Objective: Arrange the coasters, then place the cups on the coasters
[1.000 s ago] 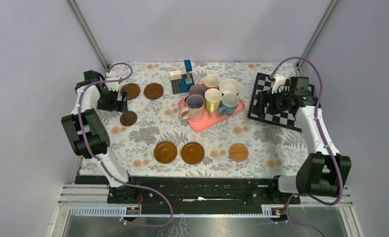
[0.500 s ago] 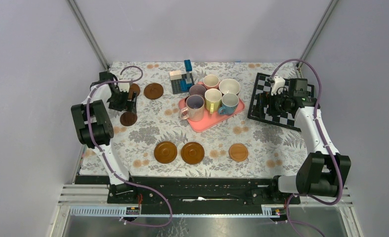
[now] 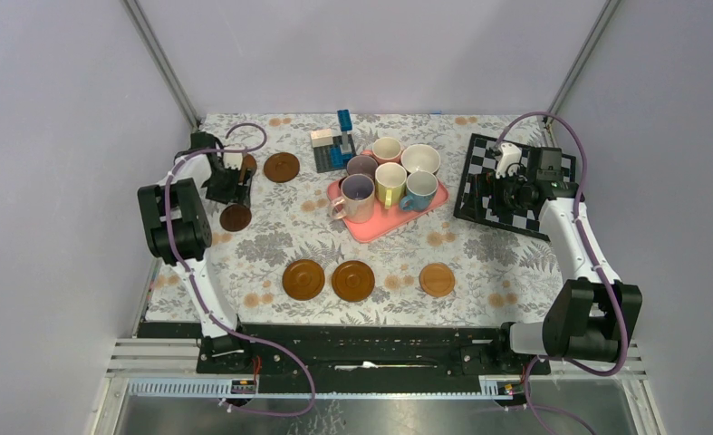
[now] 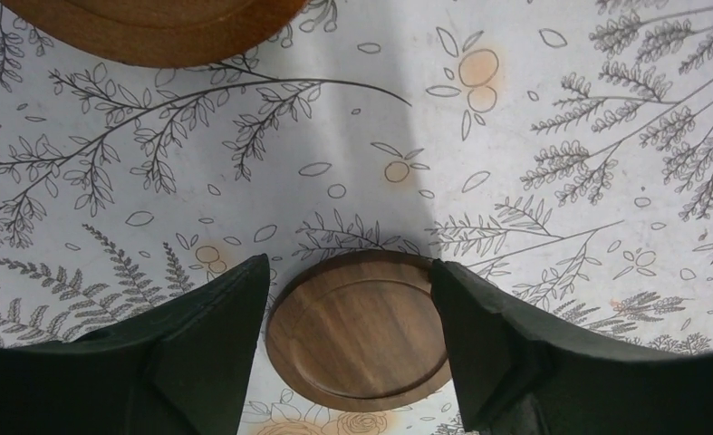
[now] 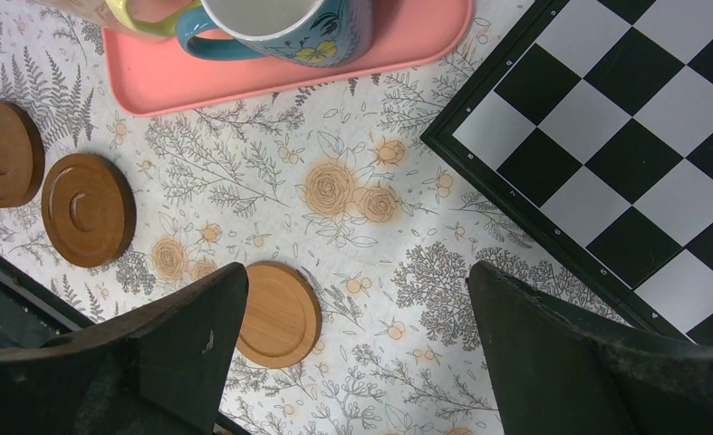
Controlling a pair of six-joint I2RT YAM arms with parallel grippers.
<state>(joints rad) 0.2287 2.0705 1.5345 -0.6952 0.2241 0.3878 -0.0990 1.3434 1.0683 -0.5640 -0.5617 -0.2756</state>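
A small dark coaster (image 3: 236,217) lies flat on the floral cloth. My left gripper (image 3: 236,188) is down around it, closing. In the left wrist view the fingers frame this coaster (image 4: 357,331), and the right fingertip (image 4: 479,317) covers its rim. Another coaster (image 4: 153,27) lies beyond. One more coaster lies at the far left, and three (image 3: 303,279) (image 3: 353,280) (image 3: 437,279) lie in a near row. Several cups (image 3: 390,181) stand on the pink tray (image 3: 384,225). My right gripper (image 3: 506,195) is open and empty above the chessboard's edge.
A chessboard (image 3: 479,172) lies at the right, under the right arm. A blue and grey block toy (image 3: 334,145) stands behind the tray. The right wrist view shows the blue cup (image 5: 280,23), the tray rim (image 5: 407,54) and the near coaster (image 5: 278,314).
My left gripper has moved right, from the table's left edge to around the small dark coaster, and its jaws have narrowed. The right gripper has shifted slightly left and stays wide open.
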